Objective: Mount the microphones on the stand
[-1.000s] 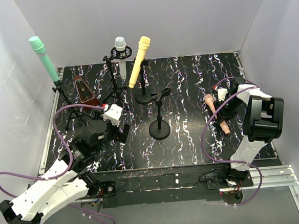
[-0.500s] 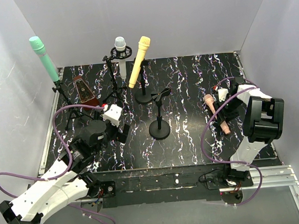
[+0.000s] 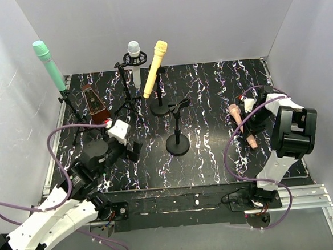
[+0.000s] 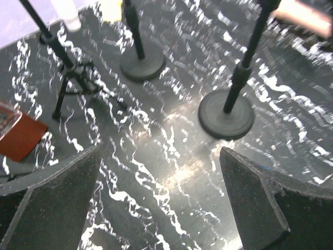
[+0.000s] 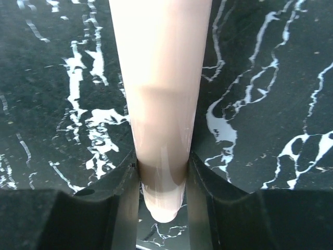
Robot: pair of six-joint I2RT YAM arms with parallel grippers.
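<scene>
A peach-pink microphone [image 3: 240,121] lies on the black marbled table [image 3: 209,87] at the right. My right gripper [image 3: 248,124] is shut on its handle, and in the right wrist view the handle [image 5: 161,104] sits pinched between both fingers [image 5: 125,182]. An empty stand [image 3: 178,141] with a round base rises mid-table, also in the left wrist view [image 4: 226,113]. The yellow microphone [image 3: 154,68], white microphone [image 3: 134,54] and mint green microphone [image 3: 49,64] sit on stands at the back. My left gripper [image 3: 135,151] hangs open over the near left, nothing between its fingers [image 4: 260,198].
A brown wedge-shaped box [image 3: 95,105] stands near the left tripod legs [image 3: 78,128]. The yellow microphone's round base [image 3: 160,109] and the white one's tripod [image 4: 73,83] stand behind the empty stand. White walls enclose three sides. Purple cables loop from both arms.
My right gripper closed on the peach-pink microphone's handle. The left arm moved only a little, still open.
</scene>
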